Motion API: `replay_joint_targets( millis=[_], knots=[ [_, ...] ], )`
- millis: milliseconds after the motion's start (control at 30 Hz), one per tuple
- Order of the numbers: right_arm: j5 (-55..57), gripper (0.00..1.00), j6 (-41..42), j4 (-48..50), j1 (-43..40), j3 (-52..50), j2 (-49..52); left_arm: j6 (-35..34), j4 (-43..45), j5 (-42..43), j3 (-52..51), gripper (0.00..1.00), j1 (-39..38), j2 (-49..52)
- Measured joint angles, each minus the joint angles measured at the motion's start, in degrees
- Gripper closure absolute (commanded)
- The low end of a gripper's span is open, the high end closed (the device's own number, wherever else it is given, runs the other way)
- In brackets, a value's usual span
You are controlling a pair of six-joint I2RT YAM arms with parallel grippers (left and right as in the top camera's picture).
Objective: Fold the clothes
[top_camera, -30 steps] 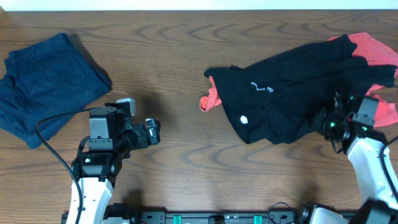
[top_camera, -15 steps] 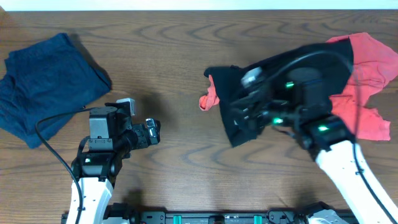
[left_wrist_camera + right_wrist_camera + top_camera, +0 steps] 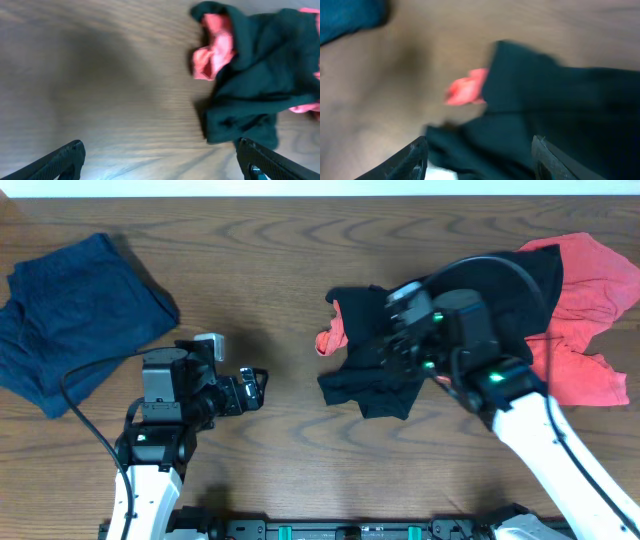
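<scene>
Wooden table (image 3: 300, 280) holds the black shirt (image 3: 372, 388) bunched at centre, partly over the red garment (image 3: 590, 310). Left tool (image 3: 260, 385) is spread. Whether the right tool (image 3: 479, 150) pinches cloth, I cannot tell. Pulling could tangle both garments.

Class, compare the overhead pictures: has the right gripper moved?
Yes. The right gripper swung left across the overhead view, closer to the stationary navy garment.

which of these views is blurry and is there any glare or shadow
Right wrist: heavily smeared, black shirt and coral-red garment have no crisp edges. Left wrist: mildly soft, broad shadow on the table, pale glare at bottom edge. Overhead: sharp except for the blurred right arm, evenly lit.
</scene>
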Motion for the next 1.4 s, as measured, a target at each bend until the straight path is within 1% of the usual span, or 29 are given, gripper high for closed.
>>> replay_joint_targets(
  millis=[67,233,433,567,633,800,833,867,900,967,1067,1133,1233,1300,1367,1400],
  knots=[
    [3.74,0.31,2.36,-1.81,-3.10,0.00,-2.36,-0.04,0.96,0.92,0.00,0.02,-1.53,0.02],
    [10.75,0.30,7.80,-9.14,-13.29,0.13,-5.57,-0.90,4.37,2.14,0.02,0.02,-8.31,2.27],
    [13.55,0.27,10.10,-17.00,-22.73,0.11,-5.14,-6.25,9.20,2.91,0.07,0.02,-16.57,13.62],
    [14.16,0.27,10.60,-19.58,-26.64,0.11,-5.11,-9.92,14.95,2.93,0.11,0.02,-20.63,22.23],
    [14.23,0.27,10.67,-20.70,-27.82,0.11,-5.11,-11.28,19.43,2.99,0.20,0.02,-22.67,26.69],
    [14.27,0.26,10.80,-22.25,-29.77,0.11,-5.11,-12.92,29.22,3.13,0.31,0.02,-26.69,34.99],
    [14.27,0.26,10.82,-22.40,-29.81,0.11,-5.11,-13.14,31.06,3.15,0.31,0.00,-27.34,36.30],
    [14.27,0.26,10.82,-22.47,-29.86,0.11,-5.11,-13.27,32.83,3.10,0.33,0.13,-28.13,37.77],
    [14.27,0.26,10.82,-22.53,-29.88,0.11,-5.11,-13.31,34.21,3.30,0.35,0.31,-28.59,38.51],
    [14.27,0.26,10.82,-22.62,-29.88,0.11,-5.11,-13.92,35.80,3.34,0.66,0.94,-29.62,39.58],
    [14.47,0.28,10.82,-23.17,-29.88,0.11,-5.11,-14.27,35.67,3.39,0.66,0.94,-30.12,40.44],
    [15.08,0.32,10.82,-23.76,-29.88,0.11,-5.07,-14.38,35.32,4.00,0.66,0.94,-29.57,39.85],
    [15.69,0.44,10.91,-24.17,-29.88,0.11,-4.28,-14.56,33.64,5.51,0.59,0.94,-27.39,35.67],
    [15.91,0.56,10.84,-24.22,-29.90,0.11,-3.15,-14.58,31.36,6.19,0.57,0.94,-24.44,29.46],
    [16.24,0.76,10.88,-24.11,-29.94,0.11,-1.14,-14.58,29.33,6.75,0.59,0.94,-20.11,21.40],
    [16.22,0.82,10.91,-23.85,-29.97,0.11,-0.22,-14.58,28.59,6.56,0.63,0.94,-17.90,17.86]
  ],
)
